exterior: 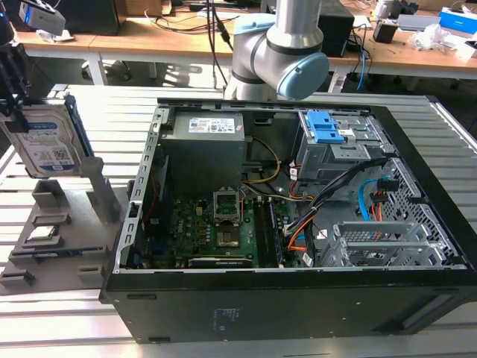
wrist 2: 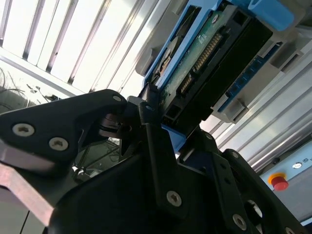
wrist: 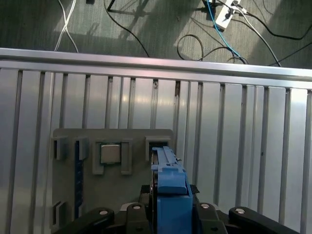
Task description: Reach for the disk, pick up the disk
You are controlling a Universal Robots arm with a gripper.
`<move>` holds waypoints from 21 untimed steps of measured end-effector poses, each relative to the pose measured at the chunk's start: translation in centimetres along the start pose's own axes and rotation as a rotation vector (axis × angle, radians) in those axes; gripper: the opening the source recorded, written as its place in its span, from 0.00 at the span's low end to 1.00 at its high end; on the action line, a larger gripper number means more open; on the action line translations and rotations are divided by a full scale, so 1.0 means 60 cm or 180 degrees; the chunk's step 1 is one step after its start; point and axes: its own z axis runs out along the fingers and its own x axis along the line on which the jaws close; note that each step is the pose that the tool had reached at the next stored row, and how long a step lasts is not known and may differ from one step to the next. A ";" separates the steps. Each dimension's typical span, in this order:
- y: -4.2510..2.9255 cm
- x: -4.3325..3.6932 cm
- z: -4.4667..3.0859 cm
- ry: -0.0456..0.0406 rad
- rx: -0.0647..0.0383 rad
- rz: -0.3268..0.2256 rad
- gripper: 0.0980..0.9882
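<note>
The disk point(exterior: 45, 145) is a silver drive with a white-and-blue label and blue side rails. It hangs upright at the exterior view's left, just above the grey holder point(exterior: 74, 239). My gripper point(exterior: 13, 89) comes down onto its top edge and is shut on it. In the first wrist view the disk's blue rail point(wrist: 169, 185) stands between the black fingers point(wrist: 100, 217). The second wrist view shows the disk's green circuit-board side point(wrist 2: 209, 53) clamped in my gripper point(wrist 2: 161, 117).
An open computer case point(exterior: 417, 246) takes up the middle and the exterior view's right, with a blue bracket point(exterior: 324, 127) in its drive bay. The arm's base point(exterior: 279, 45) stands behind it. The holder also carries a square silver chip point(wrist: 111, 153). The slatted metal table point(wrist: 243, 146) lies below.
</note>
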 end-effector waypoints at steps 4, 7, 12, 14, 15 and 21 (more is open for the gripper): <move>0.000 0.000 -0.007 0.0000 0.0000 0.0000 0.30; 0.000 -0.001 -0.013 0.0000 -0.0001 0.0000 0.30; 0.001 -0.001 -0.024 0.0000 -0.0002 0.0000 0.30; 0.001 -0.002 -0.030 0.0000 -0.0002 0.0000 0.30; 0.000 -0.002 -0.031 0.0000 -0.0003 0.0000 0.30; 0.000 -0.002 -0.047 -0.0001 -0.0006 0.0000 0.30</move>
